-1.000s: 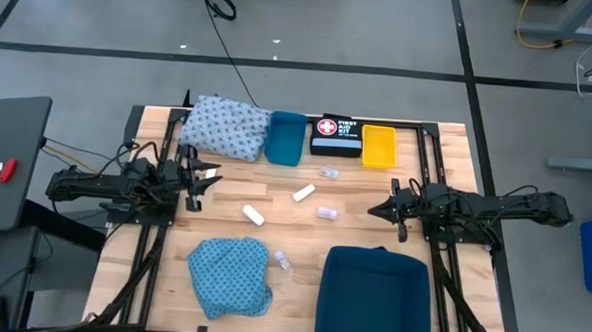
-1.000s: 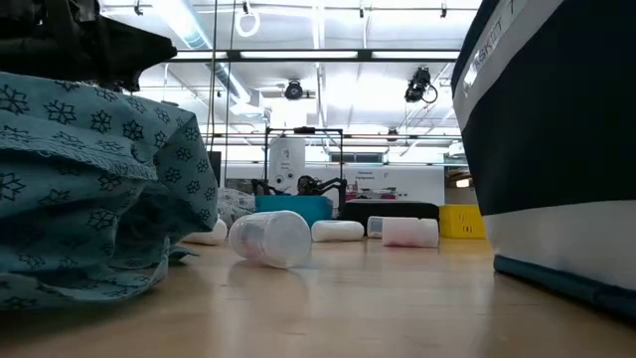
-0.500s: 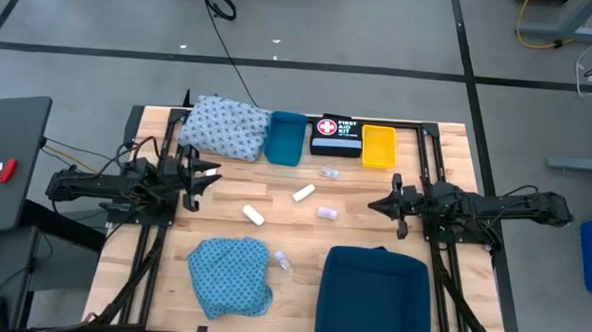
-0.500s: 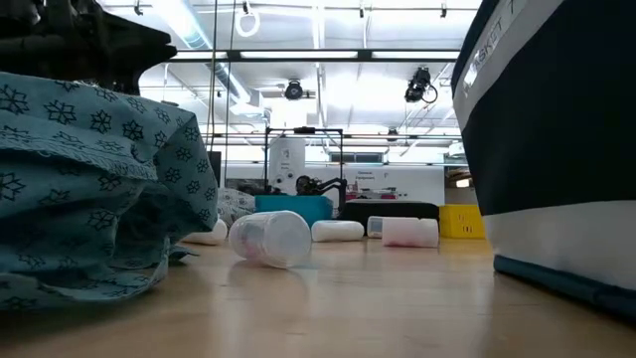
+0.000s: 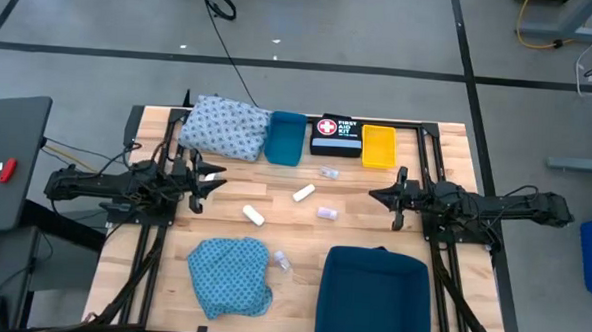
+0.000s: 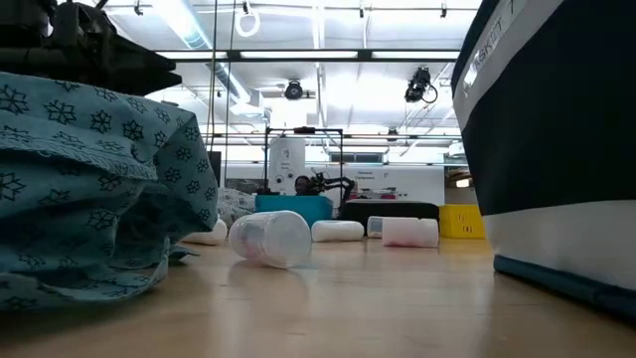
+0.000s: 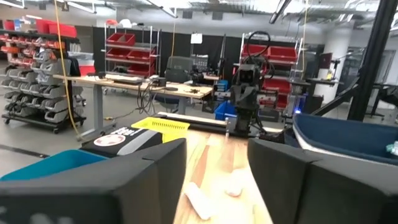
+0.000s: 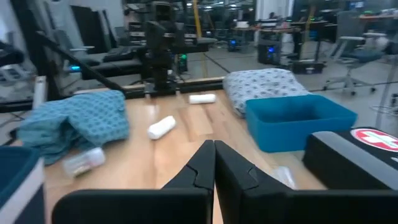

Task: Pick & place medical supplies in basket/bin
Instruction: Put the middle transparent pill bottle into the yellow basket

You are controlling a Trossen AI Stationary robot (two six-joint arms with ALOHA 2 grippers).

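Wooden counter (image 5: pixel 447 143) in a workshop: white roll (image 5: pixel 253 215) at centre, lying diagonally, nearer the closed, empty right claw than the open, empty left claw (image 5: pixel 203 178).

Open wood surface (image 5: pixel 365 194) between arms; scattered there: two white rolls (image 5: pixel 253 215), vials (image 5: pixel 326 212). Far edge blocked by bins, black box (image 5: pixel 335 136). Near edge: teal cloth (image 5: pixel 230 274), dark blue bin (image 5: pixel 373 296).
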